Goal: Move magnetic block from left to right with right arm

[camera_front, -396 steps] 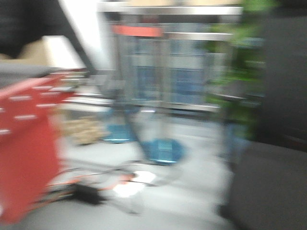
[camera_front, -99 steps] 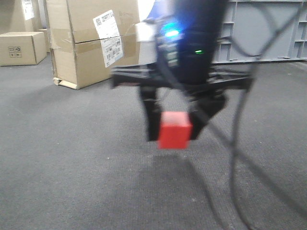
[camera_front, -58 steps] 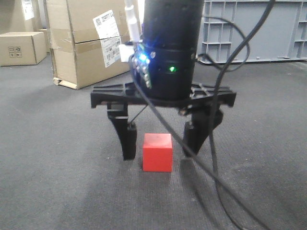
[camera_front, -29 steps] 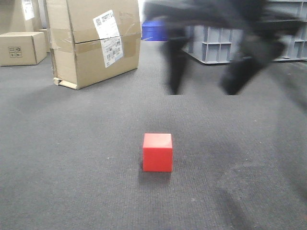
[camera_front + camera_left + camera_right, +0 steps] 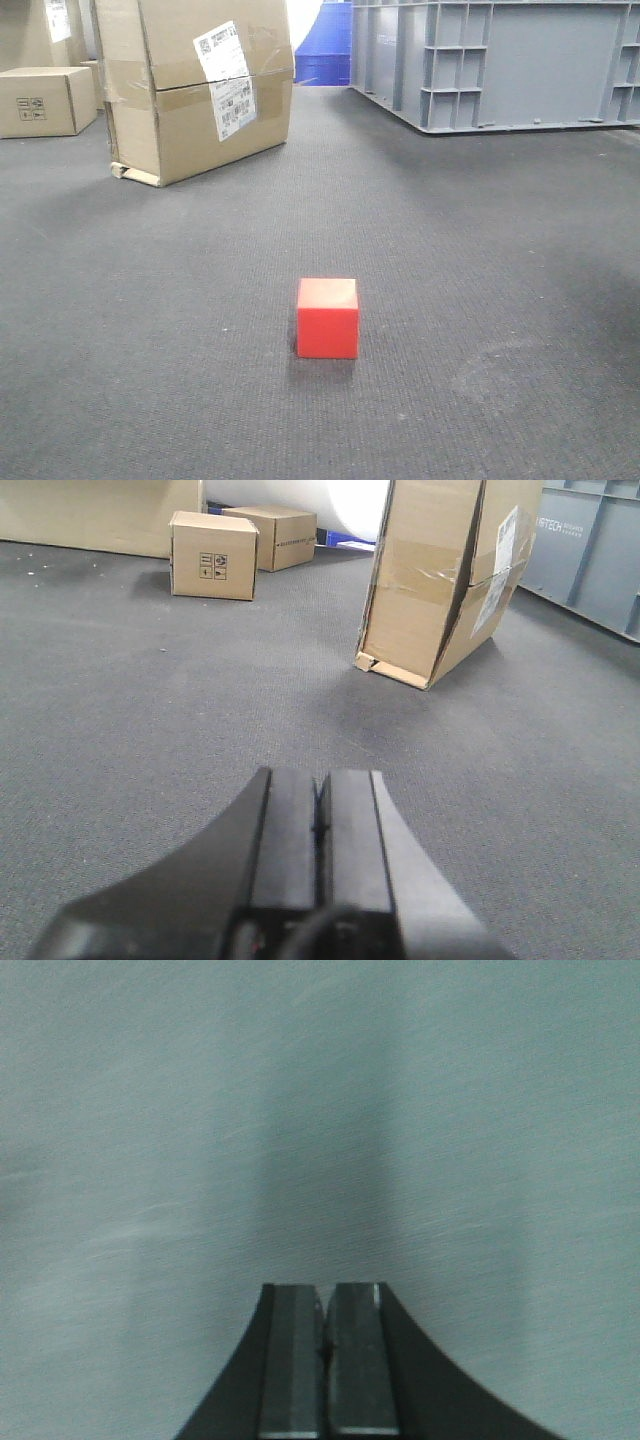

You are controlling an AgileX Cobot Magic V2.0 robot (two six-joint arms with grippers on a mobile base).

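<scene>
Both sets of jaws are pressed together with nothing between them: the left gripper (image 5: 319, 815) points along the carpet toward the boxes, and the right gripper (image 5: 324, 1335) faces a blurred grey surface that cannot be made out. One red block (image 5: 327, 318) sits alone on the dark carpet (image 5: 180, 300), upright, clear of both grippers and well apart from everything else. Four cardboard boxes show in the left wrist view: a large tilted one (image 5: 445, 575), two small ones (image 5: 212, 542) behind it and another large one at the back left; the front view cuts off the large boxes at the top. One grey crate (image 5: 500, 60) stands at the back right, cropped by the frame, with a blue bin (image 5: 322, 42) partly hidden beside it.
</scene>
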